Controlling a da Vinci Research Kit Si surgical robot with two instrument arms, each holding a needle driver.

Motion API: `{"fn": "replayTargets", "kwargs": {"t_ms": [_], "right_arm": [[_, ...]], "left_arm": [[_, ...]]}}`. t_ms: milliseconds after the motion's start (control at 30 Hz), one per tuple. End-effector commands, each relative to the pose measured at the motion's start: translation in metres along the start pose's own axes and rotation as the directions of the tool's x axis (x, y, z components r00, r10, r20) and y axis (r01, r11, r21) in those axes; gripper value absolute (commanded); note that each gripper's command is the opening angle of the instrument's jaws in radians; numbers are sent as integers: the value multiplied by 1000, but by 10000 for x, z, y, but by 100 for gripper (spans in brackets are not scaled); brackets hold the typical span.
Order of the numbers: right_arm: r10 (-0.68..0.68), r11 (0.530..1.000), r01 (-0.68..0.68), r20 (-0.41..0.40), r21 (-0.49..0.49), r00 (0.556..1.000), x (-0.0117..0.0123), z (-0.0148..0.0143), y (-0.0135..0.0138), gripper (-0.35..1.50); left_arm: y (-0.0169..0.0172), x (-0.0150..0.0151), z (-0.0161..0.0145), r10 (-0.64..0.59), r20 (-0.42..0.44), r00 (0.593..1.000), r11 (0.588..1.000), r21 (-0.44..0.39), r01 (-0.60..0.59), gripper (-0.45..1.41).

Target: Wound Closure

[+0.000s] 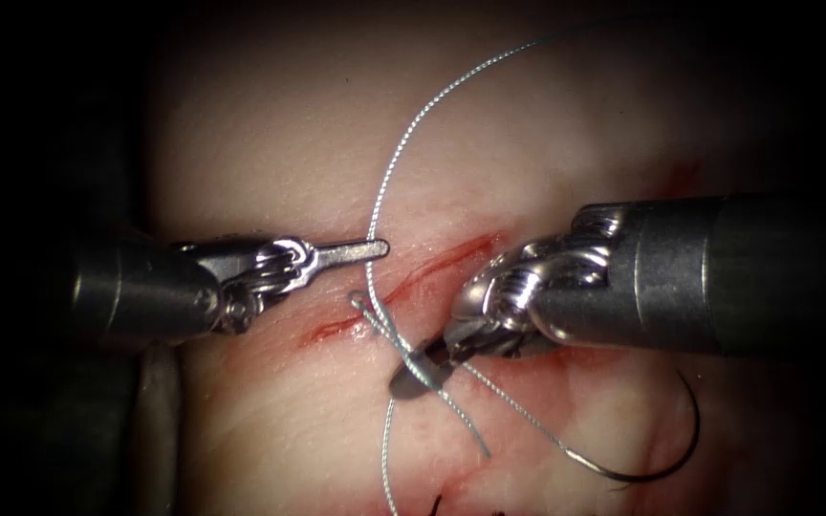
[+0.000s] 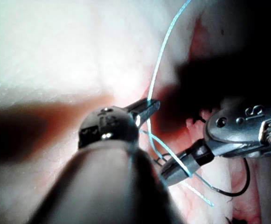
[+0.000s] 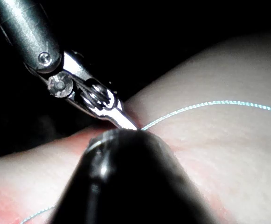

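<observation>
Endoscope view: curved dark needle (image 1: 666, 449) lying free.

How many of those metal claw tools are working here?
2. The left arm's silver metal claw grips the thin pale thread left of the cut; the right arm's claw has thread looped around its jaws.

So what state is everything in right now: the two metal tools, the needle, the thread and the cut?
Left arm's silver tool: jaws shut on the thread.
Right arm's silver tool: thread looped around its jaws near the cut.
Thin pale thread: passes through the tissue at the cut.
Dark curved needle: lying free on the tissue, right of the cut.
Red-edged cut in the pale tissue: open.
</observation>
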Motion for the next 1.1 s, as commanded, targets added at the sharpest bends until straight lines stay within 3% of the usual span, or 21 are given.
{"fn": "replayTargets", "kwargs": {"t_ms": [33, 200, 467, 833, 1100], "right_arm": [[-13, 1000, 13, 9, -13, 1000, 9, 5, 1, -35], [-26, 994, 36, 99, -104, 995, 10, 5, 1, -35], [-45, 987, 75, 205, -143, 978, 8, 7, -3, -35], [-75, 979, 120, 259, -162, 963, 13, -1, -23, -35], [-120, 973, 167, 272, -157, 955, 11, -1, -20, -35]], "left_arm": [[-1, -5, 6, 5, 3, 1000, 1000, 2, -5, -45], [2, -10, 11, 5, 12, 1000, 1000, -1, -5, -45], [6, -5, 11, 17, -2, 1000, 1000, -16, -17, -45], [8, -3, 10, 22, -7, 1000, 1000, -20, -22, -45], [8, -3, 10, 28, -6, 1000, 999, -20, -28, -45]]}}
